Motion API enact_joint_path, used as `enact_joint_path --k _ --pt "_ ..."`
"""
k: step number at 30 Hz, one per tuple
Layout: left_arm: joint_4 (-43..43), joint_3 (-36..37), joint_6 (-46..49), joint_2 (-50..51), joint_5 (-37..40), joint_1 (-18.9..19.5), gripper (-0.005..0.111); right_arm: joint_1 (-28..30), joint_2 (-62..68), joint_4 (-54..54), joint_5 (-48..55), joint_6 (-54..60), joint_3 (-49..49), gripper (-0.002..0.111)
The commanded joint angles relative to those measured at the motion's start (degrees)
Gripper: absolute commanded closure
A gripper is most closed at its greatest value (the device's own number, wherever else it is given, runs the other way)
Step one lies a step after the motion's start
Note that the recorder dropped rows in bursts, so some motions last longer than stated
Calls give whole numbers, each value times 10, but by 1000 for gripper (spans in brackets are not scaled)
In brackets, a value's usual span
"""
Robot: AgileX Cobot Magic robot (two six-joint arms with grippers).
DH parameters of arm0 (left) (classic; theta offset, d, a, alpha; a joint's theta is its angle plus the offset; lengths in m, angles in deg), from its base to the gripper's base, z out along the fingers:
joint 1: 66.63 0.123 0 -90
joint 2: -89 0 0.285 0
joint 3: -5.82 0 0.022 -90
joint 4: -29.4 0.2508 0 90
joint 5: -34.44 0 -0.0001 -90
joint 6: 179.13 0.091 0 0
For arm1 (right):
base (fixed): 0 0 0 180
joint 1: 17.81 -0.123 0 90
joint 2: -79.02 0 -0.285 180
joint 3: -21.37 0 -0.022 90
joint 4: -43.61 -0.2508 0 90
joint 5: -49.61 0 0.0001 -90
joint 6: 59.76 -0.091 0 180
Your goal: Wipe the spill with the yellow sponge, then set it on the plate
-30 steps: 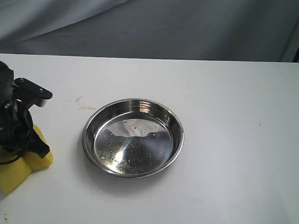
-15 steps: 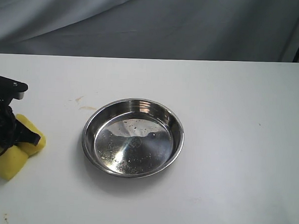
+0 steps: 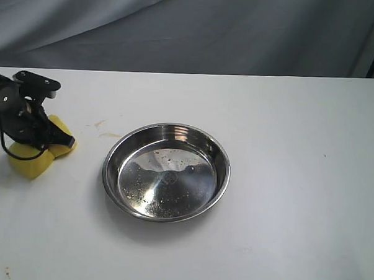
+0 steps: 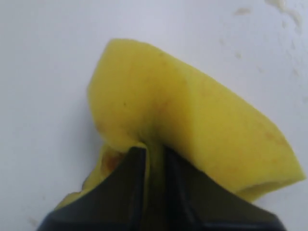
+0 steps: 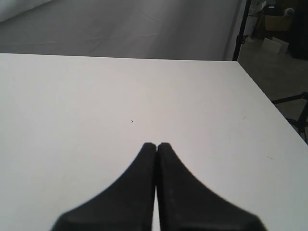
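**Item 1, left gripper** point(image 3: 48, 140): black, set at the far left of the exterior view. The jaws are clamped narrowly on the yellow sponge, with foam pinched into a fold between the two fingers point(image 4: 134, 166).

**Item 2, yellow sponge** point(image 3: 29, 161): a bright yellow foam block, creased and bulged on both sides of the grip (faint brownish marks are seen on its face in the left wrist view). It is located on the left part of the worktop, left of the plate and clear of it. Whether its lower edge rests on the surface cannot be told.

**Item 3, spill** point(image 3: 108, 134): a small amber blot with pale brownish smears. It is placed between the sponge and the plate, near the sponge's corner but apart from it.

**Item 4, plate** point(image 3: 222, 171): a round, shallow steel dish with a raised rim and a speckled, reflective bottom. It is positioned near the middle of the worktop, and nothing is held in it.

**Item 5, right gripper** point(image 5: 156, 145): black, seen only in the right wrist view. The jaws are pressed together with nothing between them, over bare white surface.

**Item 6, worktop** point(image 3: 293, 120): white and flat, backed by a grey cloth point(image 3: 210, 29).
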Motion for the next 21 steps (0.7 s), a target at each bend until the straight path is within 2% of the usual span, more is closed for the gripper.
enact_joint_path --k 1,4,9,10,12,16,21 --pt "-21 -73 -1 71 19 0 107 2 -3 6 -1 -1 -2 108" --pt "-68 -129 39 95 40 -2 107 2 -3 6 -1 -1 -2 108" --pt "-220 -199 176 134 81 -21 107 2 -3 6 -1 -1 -2 108" --pt "-270 -228 222 152 105 -37 107 2 -3 6 -1 -1 -2 108" --pt "-308 -272 264 178 154 -61 107 2 -3 6 -1 -1 -2 108" --pt "-316 -311 306 199 226 -106 107 2 -3 6 -1 -1 -2 108" --pt "-289 -307 316 199 327 -127 107 2 -3 6 -1 -1 -2 108"
